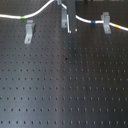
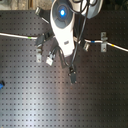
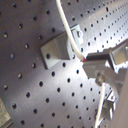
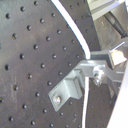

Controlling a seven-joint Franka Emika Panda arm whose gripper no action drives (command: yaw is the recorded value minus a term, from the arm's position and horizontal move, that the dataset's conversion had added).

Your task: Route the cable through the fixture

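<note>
We see the thin white cable with green, blue and yellow bands point(image 1: 42, 8) strung along the far side of the black perforated bench point(image 1: 65, 90), crossing 2 of the 3 grey metal clip fixtures. At the middle fixture point(image 3: 60, 47) it lies against the clip; whether it is seated we cannot tell. The gripper point(image 3: 86, 59) is clamped on the cable just beside that fixture.

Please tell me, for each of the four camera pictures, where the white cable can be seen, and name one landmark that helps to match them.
First exterior view: the cable runs along the top edge, over the black perforated board.
Second exterior view: it crosses the upper part, partly hidden by the arm.
First wrist view: it passes a grey metal clip.
Second wrist view: it curves past that clip.
Shared landmark: the metal clips.
</note>
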